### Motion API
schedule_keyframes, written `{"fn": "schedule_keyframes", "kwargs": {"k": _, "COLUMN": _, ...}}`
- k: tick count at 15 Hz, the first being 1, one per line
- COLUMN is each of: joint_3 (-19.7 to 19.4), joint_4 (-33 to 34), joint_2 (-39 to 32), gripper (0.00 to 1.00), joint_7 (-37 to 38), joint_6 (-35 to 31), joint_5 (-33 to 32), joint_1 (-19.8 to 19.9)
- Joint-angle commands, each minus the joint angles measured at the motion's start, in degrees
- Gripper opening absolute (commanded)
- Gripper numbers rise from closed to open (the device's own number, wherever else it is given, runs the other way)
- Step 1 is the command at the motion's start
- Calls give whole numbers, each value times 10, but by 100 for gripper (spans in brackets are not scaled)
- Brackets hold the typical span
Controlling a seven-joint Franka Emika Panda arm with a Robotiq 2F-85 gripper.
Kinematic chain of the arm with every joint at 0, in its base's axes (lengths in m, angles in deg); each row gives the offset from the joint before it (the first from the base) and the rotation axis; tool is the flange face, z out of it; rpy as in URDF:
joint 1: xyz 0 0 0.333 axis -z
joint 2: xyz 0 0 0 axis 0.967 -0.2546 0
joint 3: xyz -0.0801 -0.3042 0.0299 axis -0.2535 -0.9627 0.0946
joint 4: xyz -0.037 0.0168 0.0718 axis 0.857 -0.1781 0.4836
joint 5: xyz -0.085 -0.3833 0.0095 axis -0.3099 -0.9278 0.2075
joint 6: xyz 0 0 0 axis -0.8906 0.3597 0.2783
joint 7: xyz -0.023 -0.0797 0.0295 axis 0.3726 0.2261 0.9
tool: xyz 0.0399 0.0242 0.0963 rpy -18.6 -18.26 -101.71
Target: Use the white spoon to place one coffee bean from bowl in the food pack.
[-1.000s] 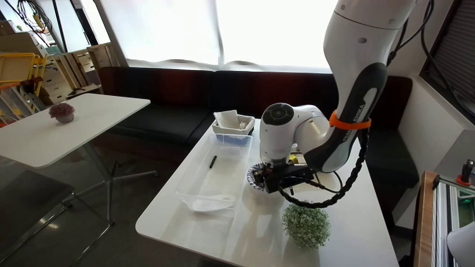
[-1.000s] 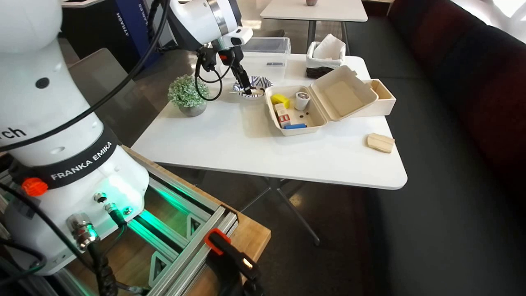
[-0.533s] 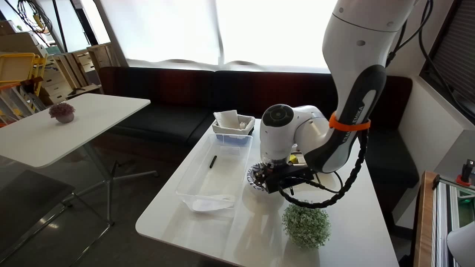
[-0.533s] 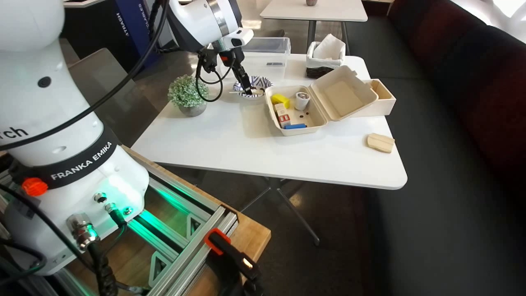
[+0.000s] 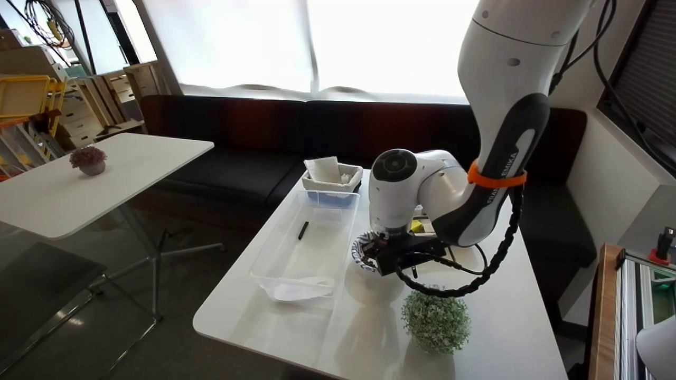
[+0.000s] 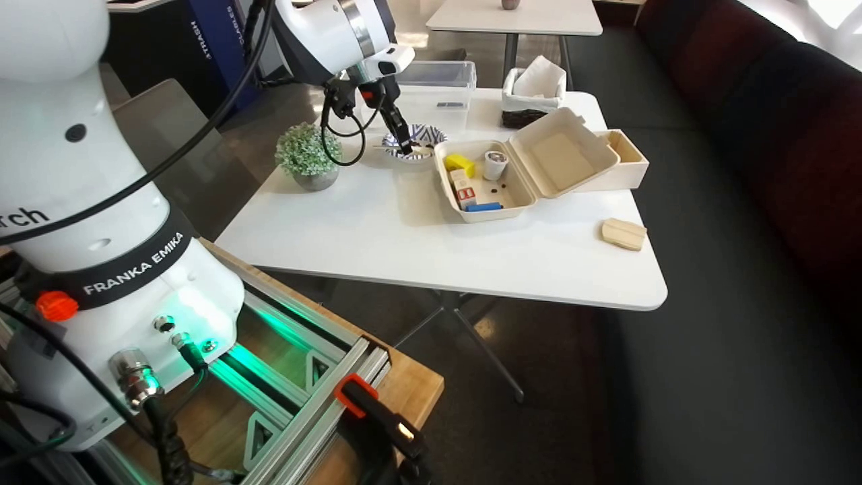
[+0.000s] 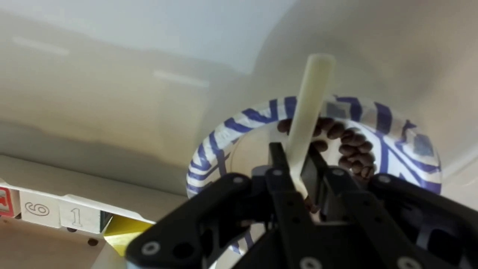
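Observation:
The white spoon (image 7: pixel 312 93) has its handle between the fingers of my gripper (image 7: pixel 297 149), which is shut on it. Its handle reaches out past the rim of the bowl (image 7: pixel 201 164), a blue-and-white patterned one. Brown coffee beans (image 7: pixel 356 149) lie in a curve along the inside of the bowl. The spoon's head is mostly hidden by the gripper in the wrist view, with beans just showing by it. In an exterior view the gripper (image 6: pixel 406 146) points down over the bowl (image 6: pixel 431 131). Beside the bowl stands the food pack (image 6: pixel 566 158), lid up.
Inside the food pack are a yellow block (image 6: pixel 460 163), a white cup (image 6: pixel 495 165), a blue cylinder (image 6: pixel 483 207) and a few dark specks. A potted plant (image 6: pixel 306 151), a clear bin (image 5: pixel 296 253), a lined basket (image 6: pixel 535 101) and a wooden piece (image 6: pixel 623 234) stand around.
In an exterior view the free end of the spoon's handle has risen slightly at the gripper. The arm itself has shifted only a little. Bowl and food pack have stayed put.

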Motion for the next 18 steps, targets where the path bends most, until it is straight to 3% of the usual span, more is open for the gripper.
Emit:
{"fn": "schedule_keyframes", "kwargs": {"k": 1, "joint_3": -6, "joint_4": -10, "joint_2": 11, "gripper": 4, "joint_7": 10, "joint_6": -14, "joint_5": -12, "joint_1": -11}}
{"fn": "schedule_keyframes", "kwargs": {"k": 5, "joint_3": 30, "joint_4": -35, "joint_2": 46, "gripper": 4, "joint_7": -38, "joint_6": 8, "joint_5": 9, "joint_1": 8}}
{"fn": "schedule_keyframes", "kwargs": {"k": 11, "joint_3": 75, "joint_4": -71, "joint_2": 107, "gripper": 4, "joint_7": -150, "joint_6": 102, "joint_5": 46, "joint_1": 41}}
{"fn": "schedule_keyframes", "kwargs": {"k": 14, "joint_3": 77, "joint_4": -50, "joint_2": 113, "gripper": 4, "joint_7": -235, "joint_6": 179, "joint_5": 62, "joint_1": 42}}
{"fn": "schedule_keyframes", "kwargs": {"k": 18, "joint_3": 84, "joint_4": -7, "joint_2": 87, "gripper": 4, "joint_7": -370, "joint_6": 212, "joint_5": 53, "joint_1": 47}}
